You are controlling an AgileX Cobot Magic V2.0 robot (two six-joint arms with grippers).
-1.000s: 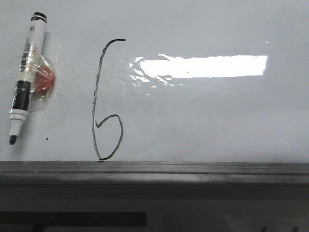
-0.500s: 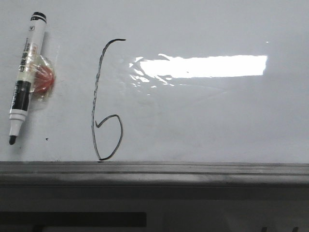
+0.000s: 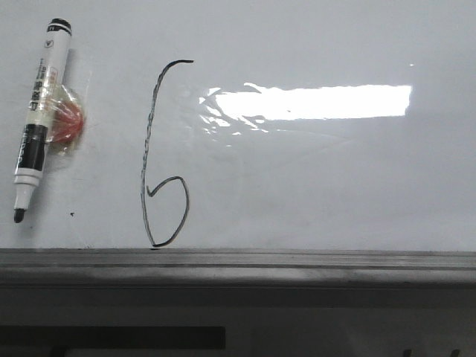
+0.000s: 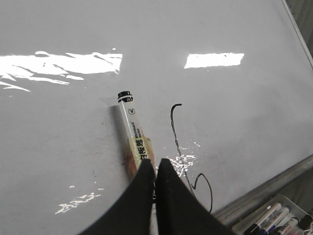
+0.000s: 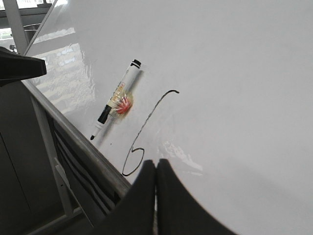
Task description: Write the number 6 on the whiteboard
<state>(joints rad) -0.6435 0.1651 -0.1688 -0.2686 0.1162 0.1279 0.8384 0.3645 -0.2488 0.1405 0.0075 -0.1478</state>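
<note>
The number 6 [image 3: 146, 141] is drawn in thin black line on the whiteboard [image 3: 312, 178], with its loop just above the grey frame edge [image 3: 297, 260]. It also shows in the left wrist view [image 4: 174, 137] and the right wrist view [image 5: 146, 122]. A black-and-white marker [image 3: 41, 111] hangs uncapped on the board left of the 6, tip down. No gripper shows in the front view. My left gripper [image 4: 155, 164] is shut and empty, off the board, in line with the marker [image 4: 134, 132]. My right gripper [image 5: 156, 164] is shut and empty, off the board near the 6's loop.
A red patch under clear tape [image 3: 68, 123] sits behind the marker. A tiny black dot [image 3: 72, 214] lies below it. A tray of spare markers [image 4: 279, 220] sits below the board's frame. The other arm's dark end [image 5: 19, 66] shows beside the board.
</note>
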